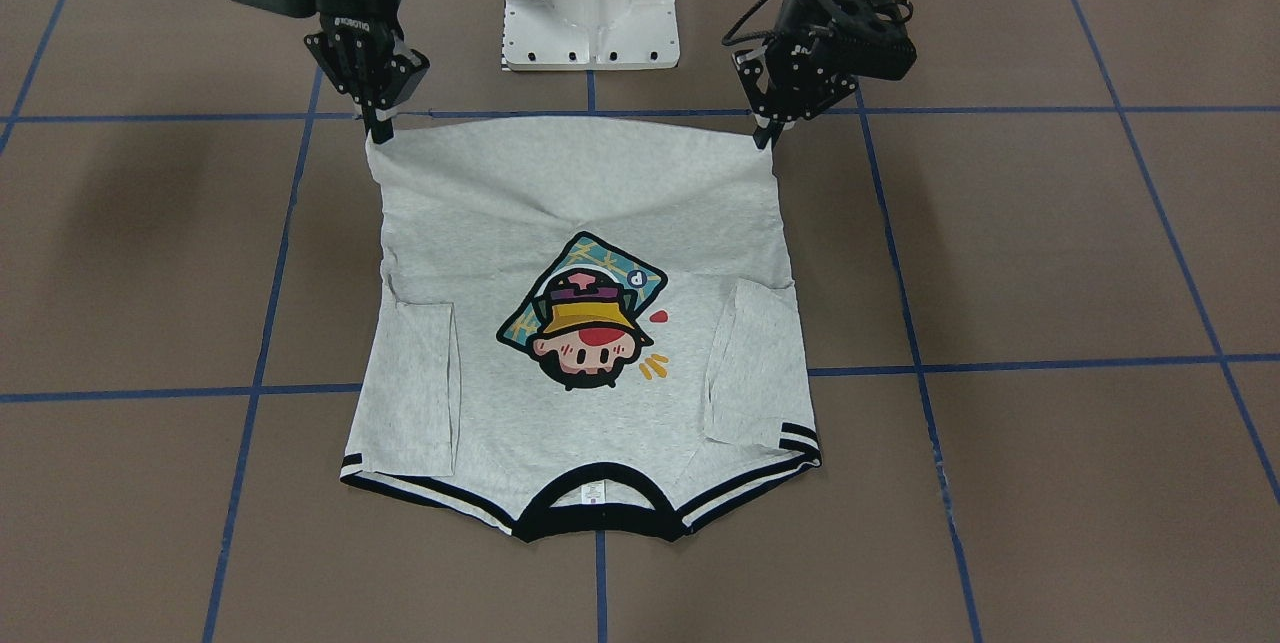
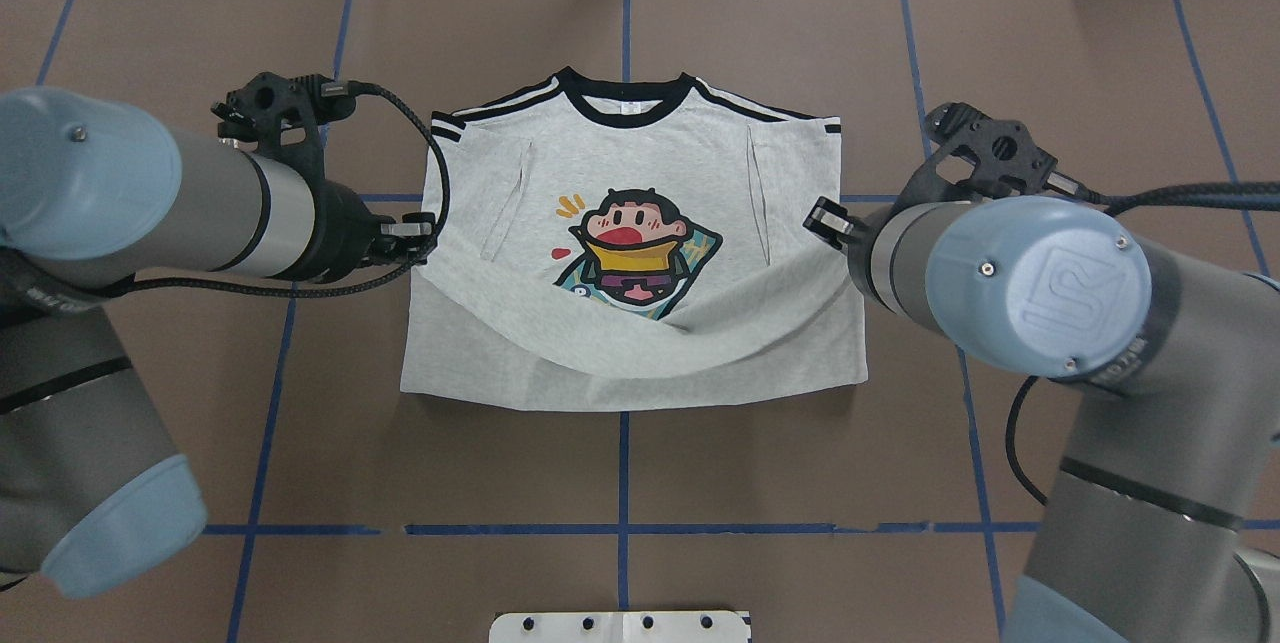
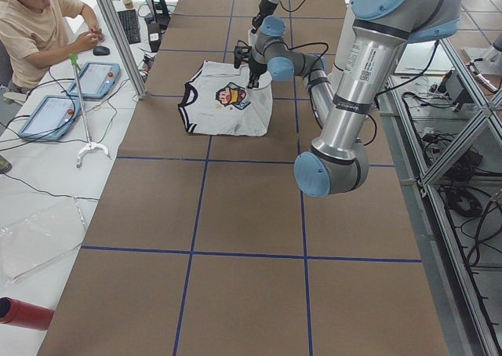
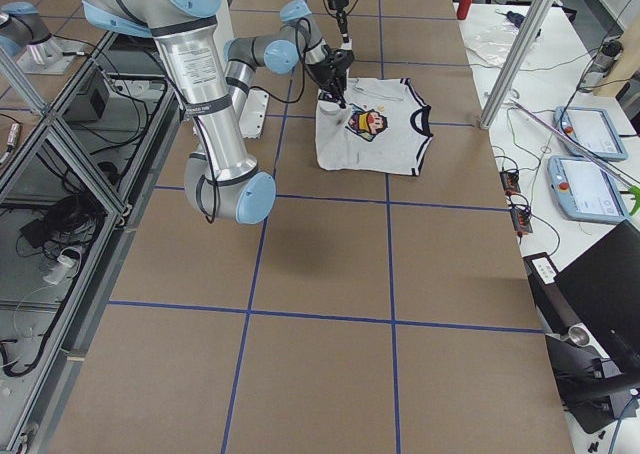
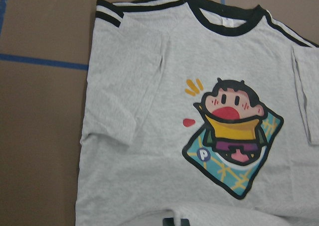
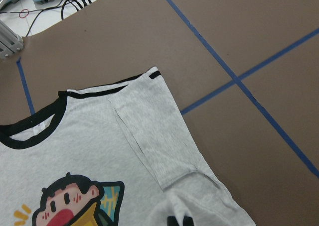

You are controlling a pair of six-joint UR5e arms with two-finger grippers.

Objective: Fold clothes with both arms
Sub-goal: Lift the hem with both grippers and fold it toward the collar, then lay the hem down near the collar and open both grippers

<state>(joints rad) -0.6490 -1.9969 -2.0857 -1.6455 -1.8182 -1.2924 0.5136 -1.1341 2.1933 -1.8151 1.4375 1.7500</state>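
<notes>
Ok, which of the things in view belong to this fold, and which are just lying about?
In the job:
T-shirt, sleeves folded in
left arm, jaws shut on a hem corner
right arm, jaws shut on the other hem corner

Lying about:
two tablets on the side bench
red cylinder, same bench

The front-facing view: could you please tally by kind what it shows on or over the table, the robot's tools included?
T-shirt: 1
Tools: 2, the left tool and the right tool
White pedestal: 1
Total: 4
</notes>
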